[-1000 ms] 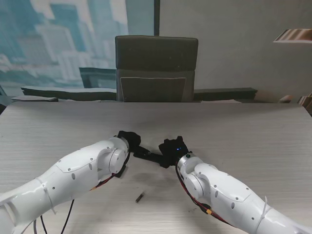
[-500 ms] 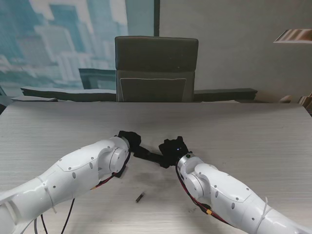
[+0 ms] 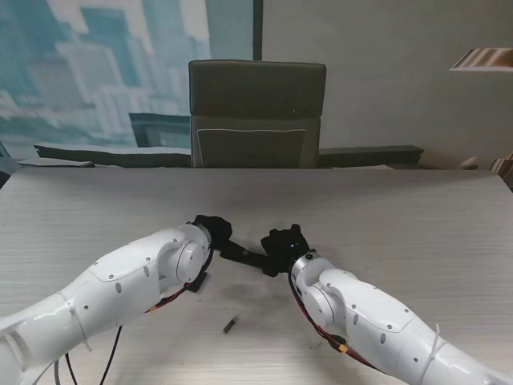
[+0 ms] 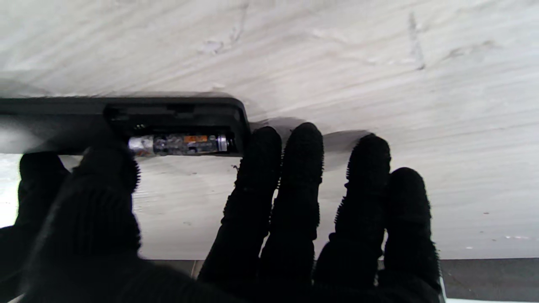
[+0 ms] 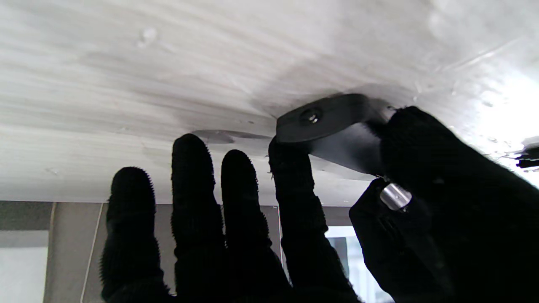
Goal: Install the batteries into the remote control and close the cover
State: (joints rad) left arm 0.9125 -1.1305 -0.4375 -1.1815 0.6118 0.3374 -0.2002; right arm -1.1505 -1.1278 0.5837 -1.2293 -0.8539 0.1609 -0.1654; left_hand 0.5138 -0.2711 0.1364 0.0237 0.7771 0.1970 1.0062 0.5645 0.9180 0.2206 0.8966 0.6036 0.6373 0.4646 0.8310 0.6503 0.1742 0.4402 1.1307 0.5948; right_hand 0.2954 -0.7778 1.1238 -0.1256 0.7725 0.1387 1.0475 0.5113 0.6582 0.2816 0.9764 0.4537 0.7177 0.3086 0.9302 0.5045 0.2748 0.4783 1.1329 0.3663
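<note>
My knitted black fingers (image 4: 301, 176) touch a matte black plastic remote (image 4: 126, 113); pale grey wood-grain counter (image 3: 401, 216); silver-orange battery (image 4: 179, 144).

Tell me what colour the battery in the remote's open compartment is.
The battery is silver with an orange band, clearest in the left wrist view.

The black remote control (image 4: 126, 113) lies on the pale wood-grain worktop (image 4: 379, 63) with its battery compartment uncovered, one battery (image 4: 179, 144) seated inside. The black-gloved left hand (image 4: 236, 235) grips it: the thumb overlaps the compartment's one end, and a fingertip (image 4: 263, 141) touches the remote's end corner.
</note>
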